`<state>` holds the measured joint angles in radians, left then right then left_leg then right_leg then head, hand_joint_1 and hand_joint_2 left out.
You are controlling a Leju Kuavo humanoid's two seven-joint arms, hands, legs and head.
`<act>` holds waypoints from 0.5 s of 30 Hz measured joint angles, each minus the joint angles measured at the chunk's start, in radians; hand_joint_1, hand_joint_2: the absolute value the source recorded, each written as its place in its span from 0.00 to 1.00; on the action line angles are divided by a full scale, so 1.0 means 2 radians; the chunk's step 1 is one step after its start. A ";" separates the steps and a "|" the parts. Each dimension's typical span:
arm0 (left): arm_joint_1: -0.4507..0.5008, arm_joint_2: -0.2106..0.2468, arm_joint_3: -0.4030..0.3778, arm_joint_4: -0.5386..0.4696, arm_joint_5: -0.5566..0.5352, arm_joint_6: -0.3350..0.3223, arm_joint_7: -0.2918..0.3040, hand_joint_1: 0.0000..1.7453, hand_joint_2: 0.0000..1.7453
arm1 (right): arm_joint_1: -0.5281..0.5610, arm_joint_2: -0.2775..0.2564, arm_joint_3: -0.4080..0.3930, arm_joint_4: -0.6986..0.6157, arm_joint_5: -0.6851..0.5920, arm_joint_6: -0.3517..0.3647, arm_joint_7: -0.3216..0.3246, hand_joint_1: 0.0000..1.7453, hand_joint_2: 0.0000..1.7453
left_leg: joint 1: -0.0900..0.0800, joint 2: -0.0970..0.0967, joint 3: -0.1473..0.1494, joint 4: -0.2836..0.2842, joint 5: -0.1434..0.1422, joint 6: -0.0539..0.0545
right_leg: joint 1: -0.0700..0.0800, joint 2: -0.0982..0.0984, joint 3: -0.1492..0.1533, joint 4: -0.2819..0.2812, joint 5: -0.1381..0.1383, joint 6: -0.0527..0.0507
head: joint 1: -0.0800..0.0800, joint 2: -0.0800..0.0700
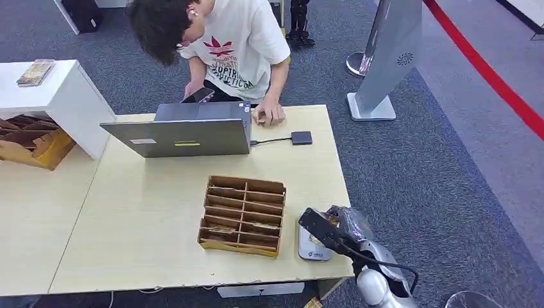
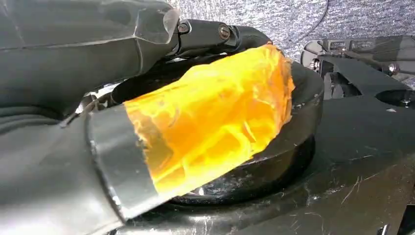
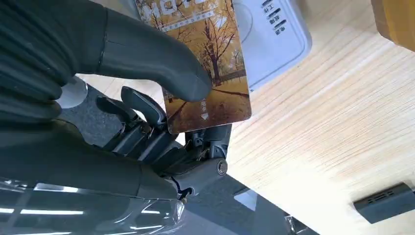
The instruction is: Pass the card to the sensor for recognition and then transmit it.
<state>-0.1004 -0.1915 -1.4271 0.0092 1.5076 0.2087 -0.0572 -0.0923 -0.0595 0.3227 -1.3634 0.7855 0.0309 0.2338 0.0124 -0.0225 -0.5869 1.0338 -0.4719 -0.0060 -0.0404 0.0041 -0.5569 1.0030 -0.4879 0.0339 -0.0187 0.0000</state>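
Note:
A card [image 3: 205, 63] with an autumn-tree picture is pinched between the thumb and fingers of my right hand [image 3: 122, 112]. It is held just over the white card sensor [image 3: 274, 39], overlapping its edge. In the head view my right hand [image 1: 346, 226] hovers at the table's near right corner, above the white sensor [image 1: 313, 251]. In the left wrist view my left hand [image 2: 147, 122] shows a thumb with an orange translucent cover and a dark finger stretched out, with nothing between them.
A brown divided wooden box [image 1: 242, 215] stands just left of the sensor. Farther back are an open laptop [image 1: 186, 131], a black hub [image 1: 301, 137] on a cable, and a person [image 1: 231, 45] leaning on the table [image 1: 141, 212]. A grey floor stand [image 1: 385, 58] rises at the right.

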 joint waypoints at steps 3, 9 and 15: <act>0.000 0.000 0.000 0.000 0.000 0.000 0.000 0.00 0.00 | 0.000 0.000 0.000 0.000 0.000 0.000 0.000 1.00 1.00 | 0.000 0.000 0.000 0.000 0.000 0.000 | 0.000 0.000 0.000 0.000 0.000 0.000 | 0.000 0.000; 0.000 0.000 0.000 0.000 0.000 0.000 0.000 0.00 0.00 | 0.000 0.000 0.000 0.000 0.000 0.000 0.000 1.00 1.00 | 0.000 0.000 0.000 0.000 0.000 0.000 | 0.000 0.000 0.000 0.000 0.000 0.000 | 0.000 0.000; 0.000 0.000 -0.001 0.000 0.000 0.000 0.000 0.00 0.00 | 0.000 0.000 0.000 0.000 0.000 0.000 0.001 1.00 1.00 | 0.000 0.000 0.000 0.000 0.000 0.000 | 0.000 0.000 0.000 0.000 0.000 0.000 | 0.000 0.000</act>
<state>-0.1004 -0.1915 -1.4282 0.0088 1.5084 0.2087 -0.0572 -0.0923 -0.0595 0.3227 -1.3630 0.7858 0.0305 0.2350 0.0124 -0.0225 -0.5869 1.0338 -0.4719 -0.0060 -0.0404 0.0041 -0.5569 1.0030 -0.4879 0.0339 -0.0187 0.0000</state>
